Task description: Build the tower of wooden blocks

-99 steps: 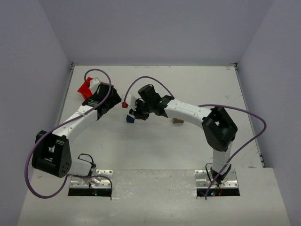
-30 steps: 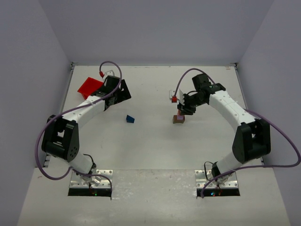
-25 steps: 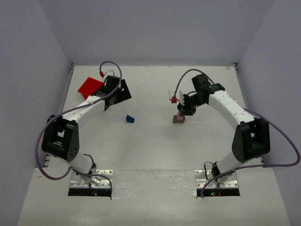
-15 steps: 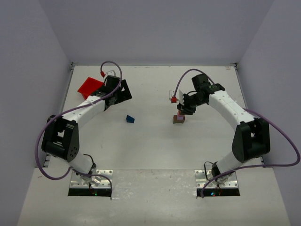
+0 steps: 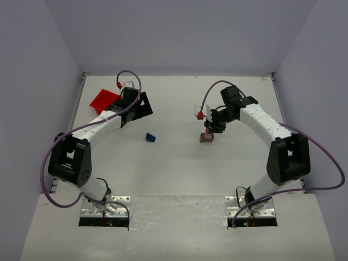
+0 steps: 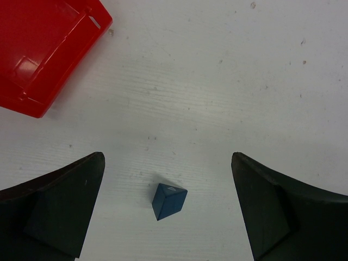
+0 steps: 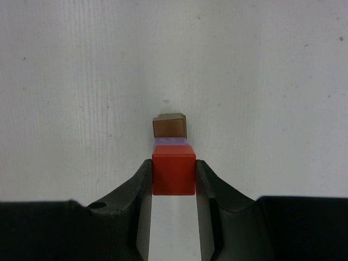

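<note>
Top: left gripper (image 5: 142,106) just beside bin (image 5: 103,100). Wedge (image 5: 150,137) lying alone mid-table (image 5: 174,174), well apart from tower (image 5: 206,138). Right gripper (image 5: 210,128) directly over tower, right of centre.

Left wrist: fingers (image 6: 60,212) spread wide, nothing held. Wedge on table between them, touching neither. Bin at upper left.

Right wrist: narrowed onto red block (image 7: 173,174), pinched on both sides. Lilac block (image 7: 173,141) on brown block (image 7: 169,126) beneath. Red-to-lilac contact: cannot tell.

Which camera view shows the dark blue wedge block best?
The left wrist view: the blue wedge lies close and unobstructed, its faces distinct. The top external view shows only a small blue spot. The right wrist view misses it.
</note>
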You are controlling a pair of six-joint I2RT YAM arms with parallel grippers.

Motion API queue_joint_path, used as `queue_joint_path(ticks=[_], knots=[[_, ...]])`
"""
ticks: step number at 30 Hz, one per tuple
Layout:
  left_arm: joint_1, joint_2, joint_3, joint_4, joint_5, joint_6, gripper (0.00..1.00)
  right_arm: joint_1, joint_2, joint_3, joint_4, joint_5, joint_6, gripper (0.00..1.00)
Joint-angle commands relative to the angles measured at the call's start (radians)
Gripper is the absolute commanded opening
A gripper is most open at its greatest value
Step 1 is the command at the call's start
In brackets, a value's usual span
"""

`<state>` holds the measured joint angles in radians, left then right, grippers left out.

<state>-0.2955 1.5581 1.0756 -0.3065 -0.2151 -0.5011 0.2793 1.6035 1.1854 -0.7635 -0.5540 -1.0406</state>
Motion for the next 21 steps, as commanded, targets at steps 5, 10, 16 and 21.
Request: queue_joint_path(ticks=[5, 10, 16, 21], knots=[[-0.01, -0.001, 0.029, 0.043, 0.012, 0.013, 1.0, 0.008, 0.004, 0.015, 0.007, -0.016, -0.016, 0.15], [-0.01, -0.001, 0.029, 0.043, 0.011, 0.015, 1.0, 0.009, 0.006, 0.019, 0.004, -0.014, -0.012, 0.21], [-0.01, -0.001, 0.027, 0.043, 0.007, 0.016, 1.0, 0.009, 0.006, 0.026, -0.006, -0.014, -0.004, 0.41], [-0.01, 0.0, 0.028, 0.041, 0.002, 0.015, 1.0, 0.009, 0.009, 0.033, -0.003, -0.006, 0.01, 0.51]])
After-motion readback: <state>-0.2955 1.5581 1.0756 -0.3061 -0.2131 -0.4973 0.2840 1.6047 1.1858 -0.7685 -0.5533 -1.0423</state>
